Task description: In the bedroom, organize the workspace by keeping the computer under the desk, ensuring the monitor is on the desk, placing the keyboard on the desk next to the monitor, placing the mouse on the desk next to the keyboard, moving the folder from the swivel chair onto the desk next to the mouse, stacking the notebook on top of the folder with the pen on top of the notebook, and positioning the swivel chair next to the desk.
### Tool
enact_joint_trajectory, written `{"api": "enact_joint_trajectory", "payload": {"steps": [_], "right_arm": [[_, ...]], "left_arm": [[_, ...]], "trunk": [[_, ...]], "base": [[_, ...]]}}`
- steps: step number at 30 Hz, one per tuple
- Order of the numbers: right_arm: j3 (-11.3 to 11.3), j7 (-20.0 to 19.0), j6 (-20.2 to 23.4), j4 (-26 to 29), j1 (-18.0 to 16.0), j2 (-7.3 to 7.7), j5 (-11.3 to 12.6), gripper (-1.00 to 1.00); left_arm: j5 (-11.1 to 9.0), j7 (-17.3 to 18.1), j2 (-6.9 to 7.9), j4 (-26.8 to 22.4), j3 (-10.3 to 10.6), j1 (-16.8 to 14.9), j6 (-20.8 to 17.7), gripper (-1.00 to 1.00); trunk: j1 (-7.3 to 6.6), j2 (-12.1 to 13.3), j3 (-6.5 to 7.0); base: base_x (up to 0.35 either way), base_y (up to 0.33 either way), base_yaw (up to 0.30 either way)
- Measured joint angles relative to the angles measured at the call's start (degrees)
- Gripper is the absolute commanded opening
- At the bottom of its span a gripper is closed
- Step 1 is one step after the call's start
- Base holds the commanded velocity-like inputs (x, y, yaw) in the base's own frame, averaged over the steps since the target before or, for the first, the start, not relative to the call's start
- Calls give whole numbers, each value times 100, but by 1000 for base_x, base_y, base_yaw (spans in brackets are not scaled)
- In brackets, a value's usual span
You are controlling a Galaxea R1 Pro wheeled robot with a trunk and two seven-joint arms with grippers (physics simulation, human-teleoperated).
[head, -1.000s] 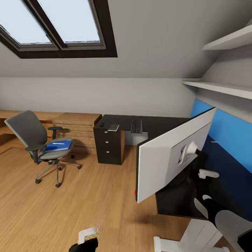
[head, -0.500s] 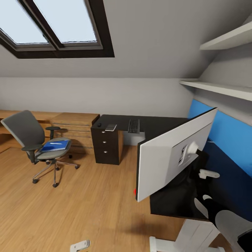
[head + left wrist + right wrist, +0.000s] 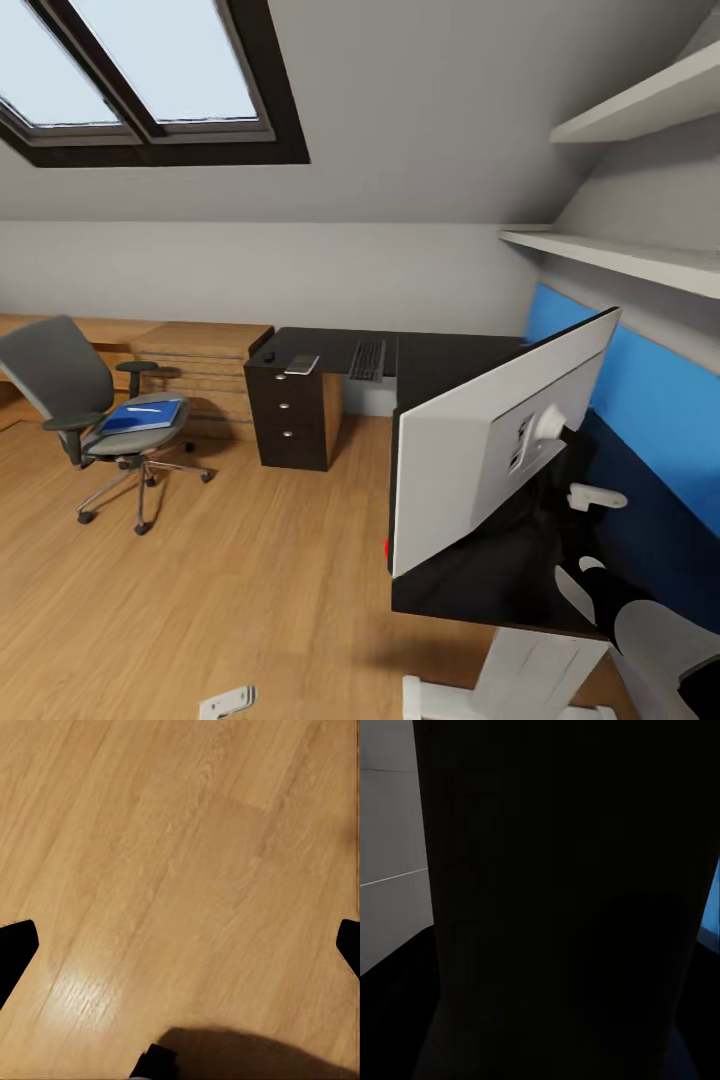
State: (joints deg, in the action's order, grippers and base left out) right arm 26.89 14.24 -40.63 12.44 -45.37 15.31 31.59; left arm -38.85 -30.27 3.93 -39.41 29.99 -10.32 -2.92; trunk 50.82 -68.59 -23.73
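The monitor [image 3: 480,450] stands tilted over the near end of the black counter [image 3: 440,355], white back showing. The right fingers [image 3: 590,497] sit just behind its stand, a white tip visible; whether they clamp it I cannot tell (the right wrist view is almost wholly dark). The left fingers [image 3: 180,945] are spread wide over bare wood floor [image 3: 187,855], nothing between them. Well away from both, at the counter's far end, lie the keyboard [image 3: 367,359], the notebook [image 3: 301,364] and the mouse [image 3: 269,355]. The blue folder [image 3: 142,415] rests on the swivel chair [image 3: 85,415] seat, beside the drawer unit [image 3: 290,425].
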Motion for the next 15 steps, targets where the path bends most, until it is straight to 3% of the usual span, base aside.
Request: {"api": "enact_joint_trajectory", "payload": {"steps": [4,9,12,15], "right_arm": [[5,2,-6,0,1,-3,18,-100],[9,0,3,2,2,-5,-6,-100],[-5,-7,15,8,-3,-8,-87,-100],[-35,4,-15,-2,1,-10,52,-100]], "left_arm": [[0,-4,5,-1,-4,0,-4,100],[0,-6,10,-1,-5,0,-5,100],[-1,-4,25,9,-3,0,2,100],[4,-6,64,15,-9,0,-1,100]], "trunk": [[0,0,0],[0,0,0],[0,0,1],[0,0,0]], "base": [[0,-235,0],[0,-57,0],[0,-232,0],[0,-94,0]]}}
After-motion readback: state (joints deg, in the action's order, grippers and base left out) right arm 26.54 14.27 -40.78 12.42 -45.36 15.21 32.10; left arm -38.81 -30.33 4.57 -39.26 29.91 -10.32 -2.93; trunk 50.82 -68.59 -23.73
